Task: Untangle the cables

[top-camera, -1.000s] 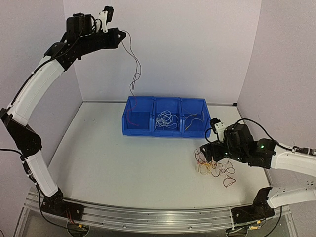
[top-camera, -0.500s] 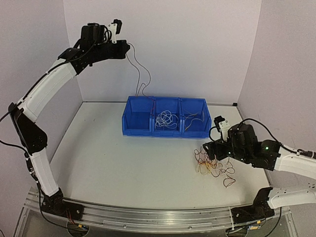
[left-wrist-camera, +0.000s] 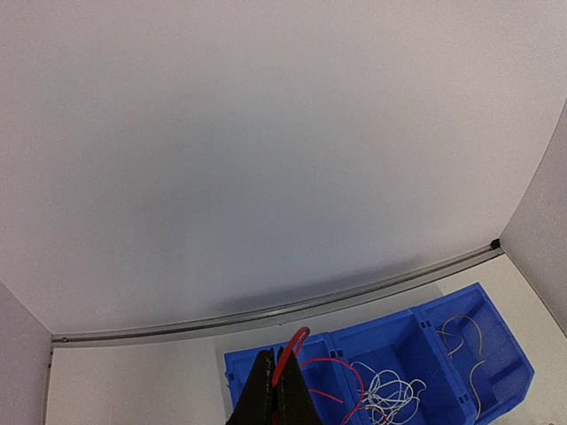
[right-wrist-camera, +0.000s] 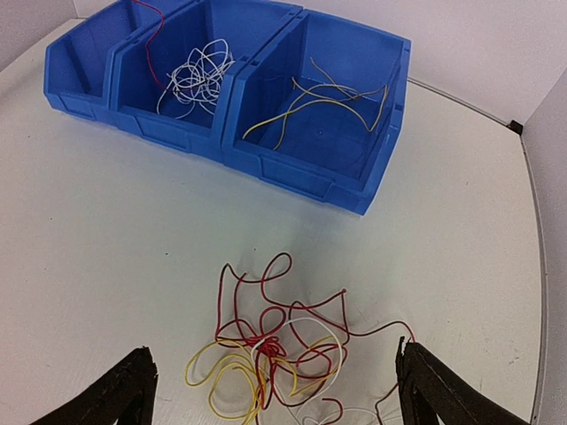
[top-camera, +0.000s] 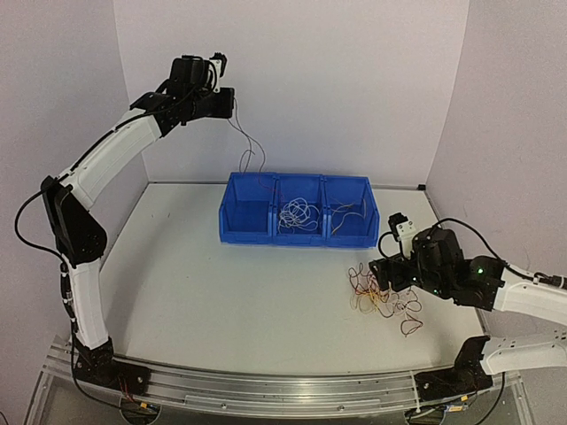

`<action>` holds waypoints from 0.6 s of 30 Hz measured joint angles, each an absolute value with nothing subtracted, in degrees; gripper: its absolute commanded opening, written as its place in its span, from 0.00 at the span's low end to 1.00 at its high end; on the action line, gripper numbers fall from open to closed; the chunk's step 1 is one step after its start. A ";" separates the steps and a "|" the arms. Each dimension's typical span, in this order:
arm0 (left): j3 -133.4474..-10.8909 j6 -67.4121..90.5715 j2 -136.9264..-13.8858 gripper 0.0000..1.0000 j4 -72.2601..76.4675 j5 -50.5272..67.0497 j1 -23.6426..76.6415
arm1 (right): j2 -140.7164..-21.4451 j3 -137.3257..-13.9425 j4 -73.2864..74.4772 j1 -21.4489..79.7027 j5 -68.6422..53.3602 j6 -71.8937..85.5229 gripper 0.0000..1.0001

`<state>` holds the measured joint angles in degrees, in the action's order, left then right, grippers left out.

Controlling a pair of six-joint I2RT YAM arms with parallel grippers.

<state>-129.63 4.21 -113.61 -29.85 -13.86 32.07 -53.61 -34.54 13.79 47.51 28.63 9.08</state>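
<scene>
bins point(right-wrist-camera: 310, 177): glossy blue plastic | table point(right-wrist-camera: 106, 230): matt white | cables point(right-wrist-camera: 266, 342): smooth insulation

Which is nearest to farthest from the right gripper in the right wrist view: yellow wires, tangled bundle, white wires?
1. Tangled bundle, on the table just ahead of the right gripper.
2. Yellow wires, right compartment of the blue bin.
3. White wires, middle compartment.

The cables point(right-wrist-camera: 266, 342) run off the right wrist view's bottom edge.

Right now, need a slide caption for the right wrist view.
Open right gripper poised over tangle of red, yellow and white wires, blue three-compartment bin of sorted wires beyond.
</scene>
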 measured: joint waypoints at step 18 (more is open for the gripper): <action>-129.62 2.79 -106.76 0.00 -27.69 -21.83 31.78 | -57.94 -34.54 13.79 47.49 28.76 9.21 0.91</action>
